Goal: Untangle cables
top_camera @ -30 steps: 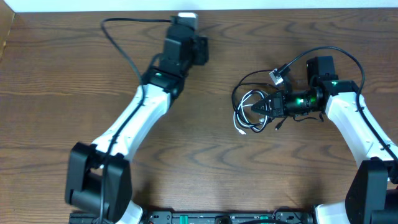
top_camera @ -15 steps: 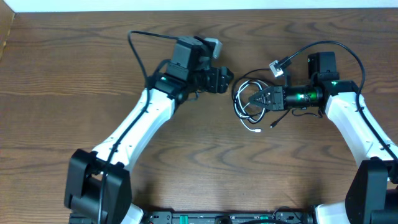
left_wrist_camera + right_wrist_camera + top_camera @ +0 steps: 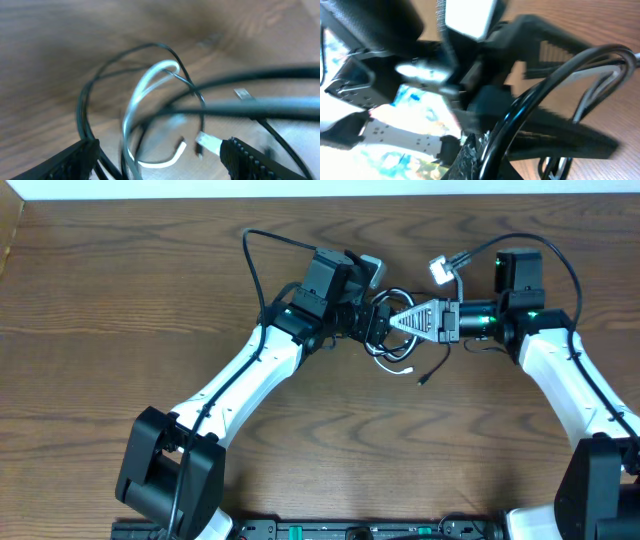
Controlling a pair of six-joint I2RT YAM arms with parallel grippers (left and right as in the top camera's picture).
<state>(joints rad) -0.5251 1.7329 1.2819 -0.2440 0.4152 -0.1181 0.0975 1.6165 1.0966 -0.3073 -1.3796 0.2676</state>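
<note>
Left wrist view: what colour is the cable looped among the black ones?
This cable is white, clearest in the left wrist view.

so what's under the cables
Bare wood table shows through the white cable and black cable loops. Overhead, the left gripper and right gripper cover part of the bundle, so what's beneath there is hidden.

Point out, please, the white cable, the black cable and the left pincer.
white cable (image 3: 134,102), left wrist view, on its curved loop.
black cable (image 3: 150,45), left wrist view, top of its thin loop.
left pincer (image 3: 160,145), left wrist view, midway between its fingertips.
</note>
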